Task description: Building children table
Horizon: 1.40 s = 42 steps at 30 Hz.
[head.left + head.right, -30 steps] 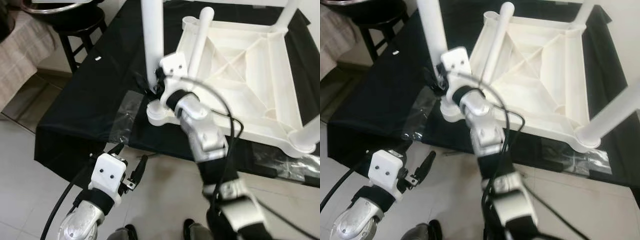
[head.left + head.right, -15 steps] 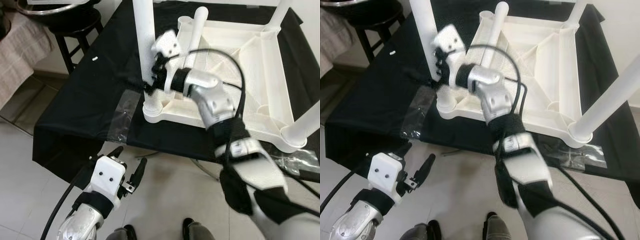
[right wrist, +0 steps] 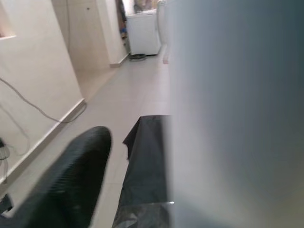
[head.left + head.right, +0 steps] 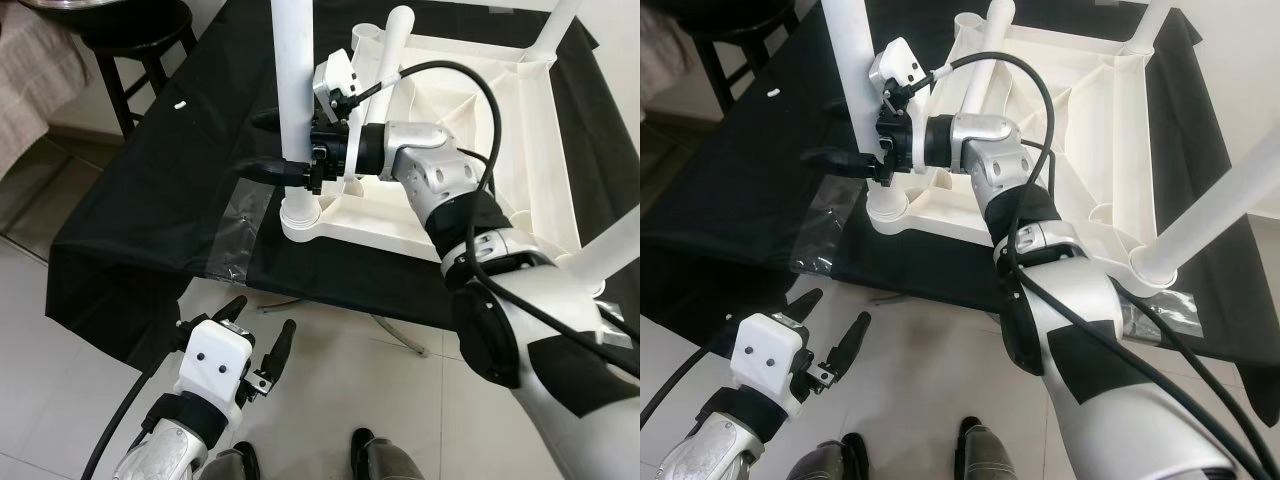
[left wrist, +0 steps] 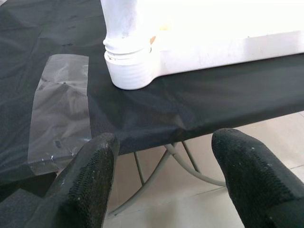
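Observation:
A white children's table lies upside down on a black-covered worktable. Its near-left leg stands upright in the corner socket. My right gripper reaches across the table frame and straddles this leg a little above the socket, fingers pointing left. In the right wrist view one finger stands apart from the blurred leg, so the gripper is open. My left gripper hangs low in front of the worktable, open and holding nothing; its wrist view looks at the socket.
A loose white leg leans inside the upturned frame. Other legs stand at the far right and near right corners. Clear plastic wrap lies on the cloth. A dark stool stands at far left. Tiled floor lies below.
My right arm swung from over the corner socket to reach sideways, and its fingers now sit either side of the upright leg. The camera shifted slightly. The left gripper stayed put.

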### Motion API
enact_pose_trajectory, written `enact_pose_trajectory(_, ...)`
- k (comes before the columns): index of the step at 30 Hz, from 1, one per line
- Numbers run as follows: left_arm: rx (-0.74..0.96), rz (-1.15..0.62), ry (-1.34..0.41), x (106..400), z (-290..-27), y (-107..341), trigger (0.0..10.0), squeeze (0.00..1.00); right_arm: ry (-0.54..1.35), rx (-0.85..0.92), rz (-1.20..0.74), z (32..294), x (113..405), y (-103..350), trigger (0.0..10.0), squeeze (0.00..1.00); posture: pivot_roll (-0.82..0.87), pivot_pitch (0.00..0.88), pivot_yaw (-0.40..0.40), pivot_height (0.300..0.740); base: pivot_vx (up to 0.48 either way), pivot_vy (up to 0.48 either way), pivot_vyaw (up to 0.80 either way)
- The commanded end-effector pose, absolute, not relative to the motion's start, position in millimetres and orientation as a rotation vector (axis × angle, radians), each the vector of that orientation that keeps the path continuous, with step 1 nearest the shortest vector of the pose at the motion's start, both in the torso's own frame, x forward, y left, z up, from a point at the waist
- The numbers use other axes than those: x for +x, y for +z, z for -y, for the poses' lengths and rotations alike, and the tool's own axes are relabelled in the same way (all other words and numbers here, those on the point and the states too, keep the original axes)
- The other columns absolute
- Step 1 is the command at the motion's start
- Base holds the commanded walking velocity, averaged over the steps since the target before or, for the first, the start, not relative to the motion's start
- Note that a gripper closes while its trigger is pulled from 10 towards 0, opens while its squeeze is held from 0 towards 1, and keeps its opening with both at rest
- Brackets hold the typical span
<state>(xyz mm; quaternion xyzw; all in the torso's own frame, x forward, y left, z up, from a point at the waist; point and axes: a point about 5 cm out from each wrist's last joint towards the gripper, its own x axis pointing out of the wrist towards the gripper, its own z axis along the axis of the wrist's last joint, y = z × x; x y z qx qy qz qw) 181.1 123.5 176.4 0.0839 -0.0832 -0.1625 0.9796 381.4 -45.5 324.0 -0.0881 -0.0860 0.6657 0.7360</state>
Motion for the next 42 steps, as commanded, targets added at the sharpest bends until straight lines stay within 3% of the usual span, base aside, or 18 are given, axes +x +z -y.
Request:
enact_pose_trajectory(1,0.171,0.146,-0.324,178,-123,174,10.0,0.0,1.527,-0.203,0.182,38,378,324,3.6,0.0,0.11,0.32,-0.07,0.74,0.0,0.0,0.0)
enact_pose_trajectory(2,0.169,0.146,-0.325,177,-122,175,10.0,0.0,1.544,-0.202,0.173,39,377,325,0.0,0.0,0.11,0.324,-0.075,0.74,0.0,0.0,0.0)
enact_pose_trajectory(10,0.163,0.145,-0.323,174,-120,176,10.0,0.0,1.528,-0.191,0.193,52,380,328,0.0,0.0,0.1,0.329,-0.078,0.74,0.0,0.0,0.0)
enact_pose_trajectory(15,0.159,0.143,-0.322,175,-119,176,10.0,0.0,1.359,-0.266,0.28,70,387,329,0.0,0.0,0.09,0.323,-0.076,0.74,0.0,0.0,0.0)
enact_pose_trajectory(18,0.157,0.144,-0.319,176,-119,175,10.0,0.0,1.133,-0.271,0.275,91,397,319,0.0,0.0,0.07,0.315,-0.085,0.74,0.0,0.0,0.0)
enact_pose_trajectory(22,0.159,0.144,-0.318,178,-122,175,10.0,0.0,0.457,-0.192,0.198,120,398,272,0.0,0.0,0.05,0.303,-0.076,0.74,0.0,0.0,0.0)
enact_pose_trajectory(23,0.159,0.144,-0.318,178,-122,175,10.0,0.0,0.457,-0.192,0.198,120,398,272,0.0,0.0,0.05,0.303,-0.076,0.74,0.0,0.0,0.0)
enact_pose_trajectory(24,0.162,0.143,-0.319,178,-123,174,10.0,0.0,0.234,-0.132,0.198,124,382,256,0.0,0.0,0.04,0.297,-0.069,0.74,0.0,0.0,0.0)
enact_pose_trajectory(27,0.169,0.143,-0.332,182,-124,174,10.0,0.0,0.122,-0.046,0.117,105,328,215,0.0,0.0,0.04,0.291,-0.049,0.74,0.0,0.0,0.0)
enact_pose_trajectory(29,0.173,0.142,-0.339,185,-125,173,10.0,0.0,0.155,-0.005,0.088,88,315,206,0.0,0.0,0.02,0.27,-0.028,0.74,0.0,0.0,0.0)
enact_pose_trajectory(35,0.181,0.143,-0.348,196,-127,169,10.0,0.0,0.258,0.042,0.102,52,318,202,0.0,0.0,0.03,0.235,-0.022,0.74,0.0,0.0,0.0)
enact_pose_trajectory(36,0.184,0.144,-0.347,198,-127,169,10.0,0.0,0.271,0.051,0.109,47,322,204,0.7,0.0,0.04,0.218,-0.025,0.74,0.0,0.0,0.0)
enact_pose_trajectory(37,0.189,0.146,-0.341,199,-128,168,10.0,0.0,0.266,0.051,0.1,44,322,208,6.2,0.0,0.04,0.212,-0.027,0.74,0.0,0.0,0.0)
enact_pose_trajectory(38,0.189,0.146,-0.341,199,-128,168,10.0,0.0,0.266,0.051,0.1,44,322,208,6.2,0.0,0.04,0.212,-0.027,0.74,0.0,0.0,0.0)
enact_pose_trajectory(39,0.197,0.149,-0.33,201,-130,168,10.0,0.0,0.234,0.05,0.086,42,315,217,10.0,0.0,0.04,0.204,-0.031,0.74,0.0,0.0,0.0)
enact_pose_trajectory(40,0.197,0.149,-0.33,201,-130,168,10.0,0.0,0.234,0.05,0.086,42,315,217,10.0,0.0,0.04,0.204,-0.031,0.74,0.0,0.0,0.0)
enact_pose_trajectory(41,0.204,0.15,-0.315,203,-133,167,10.0,0.0,0.284,0.063,0.093,42,311,222,10.0,0.16,0.05,0.203,-0.036,0.74,0.0,0.0,0.0)
enact_pose_trajectory(42,0.205,0.151,-0.312,203,-134,167,10.0,0.0,0.363,0.079,0.104,40,311,226,10.0,1.0,0.05,0.197,-0.041,0.74,0.0,0.0,0.0)
